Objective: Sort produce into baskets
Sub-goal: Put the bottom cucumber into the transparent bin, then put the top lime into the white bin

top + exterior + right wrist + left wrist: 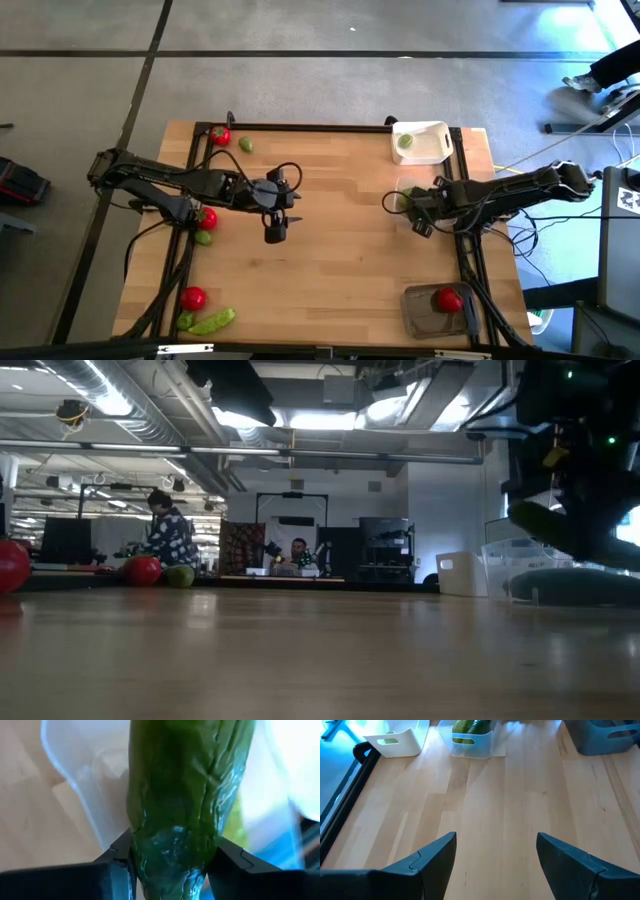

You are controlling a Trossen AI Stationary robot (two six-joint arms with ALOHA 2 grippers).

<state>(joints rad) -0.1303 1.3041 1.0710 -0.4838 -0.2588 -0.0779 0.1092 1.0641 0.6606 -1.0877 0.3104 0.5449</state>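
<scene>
On the wooden surface (330,240), the left end effector (275,228) hovers mid-surface, fingers apart and empty. To its right, the right end effector (408,203) grips a green pod (185,800) over the clear basket (407,188).

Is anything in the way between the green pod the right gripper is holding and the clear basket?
Nothing visible. The right gripper holds the green pod right over the clear basket, with only open air below.
</scene>
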